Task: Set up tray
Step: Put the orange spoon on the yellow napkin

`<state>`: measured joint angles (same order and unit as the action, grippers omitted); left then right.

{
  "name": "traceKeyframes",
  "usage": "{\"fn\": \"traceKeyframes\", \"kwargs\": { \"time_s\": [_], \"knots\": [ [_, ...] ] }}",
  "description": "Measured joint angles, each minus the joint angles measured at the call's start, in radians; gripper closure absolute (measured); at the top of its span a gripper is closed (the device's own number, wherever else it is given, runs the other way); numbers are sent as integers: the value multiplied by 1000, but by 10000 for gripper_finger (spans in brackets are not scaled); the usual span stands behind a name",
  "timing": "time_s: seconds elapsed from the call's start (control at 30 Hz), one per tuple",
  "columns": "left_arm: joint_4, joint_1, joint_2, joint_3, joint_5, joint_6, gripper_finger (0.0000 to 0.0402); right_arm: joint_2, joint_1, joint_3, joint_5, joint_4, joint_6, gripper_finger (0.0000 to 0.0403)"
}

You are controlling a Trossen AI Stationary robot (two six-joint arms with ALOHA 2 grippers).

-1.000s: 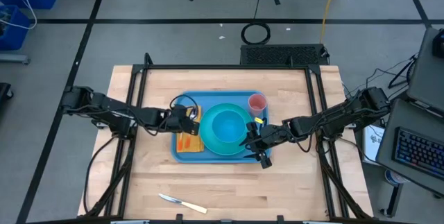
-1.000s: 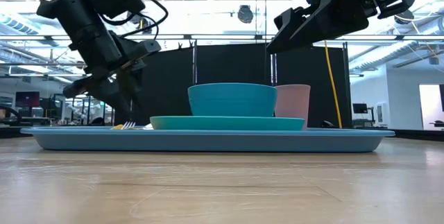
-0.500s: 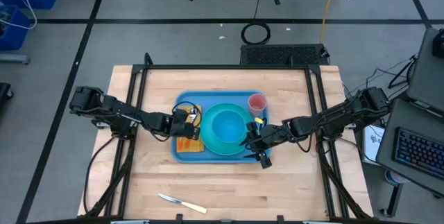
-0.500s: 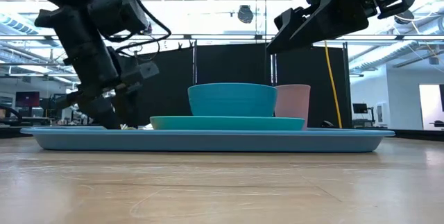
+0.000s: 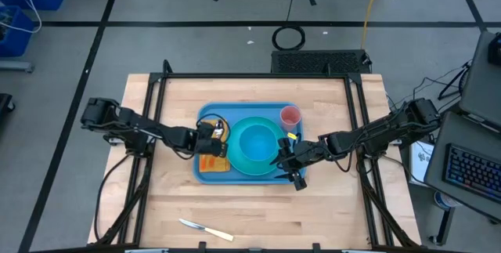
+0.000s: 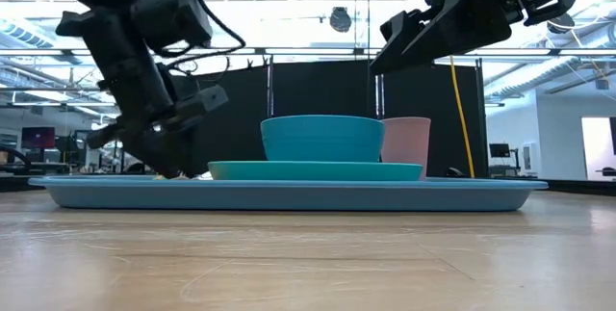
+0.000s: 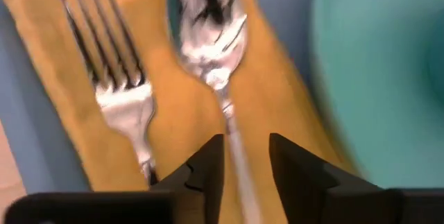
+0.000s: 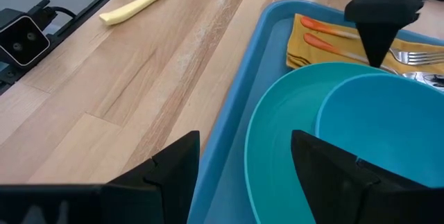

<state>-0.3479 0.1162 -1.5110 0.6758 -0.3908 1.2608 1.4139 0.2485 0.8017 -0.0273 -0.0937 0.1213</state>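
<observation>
Centrally on the wooden table (image 5: 329, 206) lies the blue tray (image 5: 210, 174), its long sides running left to right. On it sits a turquoise plate (image 5: 238, 162) with a turquoise bowl (image 5: 257, 142) on top, and a pink cup (image 5: 290, 116) stands in the tray's far right corner. A yellow napkin (image 5: 211, 161) lies on the tray's left part, just beside the plate, with a fork (image 7: 119, 85) and a spoon (image 7: 208, 37) side by side on it. Out on the bare table, near the front edge and well apart from the tray, lies a knife (image 5: 205, 230) with a pale yellow handle.

The left gripper (image 7: 244, 156) is low over the napkin, its fingers (image 7: 208, 165) partly apart on either side of the spoon's handle; whether they pinch it I cannot tell. The right gripper (image 8: 244, 156) hovers above the tray's front right part, by the plate's rim, fingers (image 8: 173, 165) partly open and holding nothing.
</observation>
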Motion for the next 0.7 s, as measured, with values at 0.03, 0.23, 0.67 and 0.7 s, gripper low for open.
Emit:
{"fn": "traceKeyframes", "kwargs": {
  "time_s": [0.03, 0.23, 0.67, 0.7],
  "knots": [
    [-2, 0, -9, 0, 10, -2, 298, 0, 0, 0, 0, 0, 0, 187],
    [25, 1, -70, 9, 14, -2, 324, 0, 0, 0, 0, -1, 0, 187],
    [-6, 3, -76, 37, 4, 7, 326, 0, 0, 0, 0, 0, -1, 187],
    [-12, 3, -76, 37, 5, 15, 326, 0, 0, 0, 0, 0, -1, 187]
  ]
}}
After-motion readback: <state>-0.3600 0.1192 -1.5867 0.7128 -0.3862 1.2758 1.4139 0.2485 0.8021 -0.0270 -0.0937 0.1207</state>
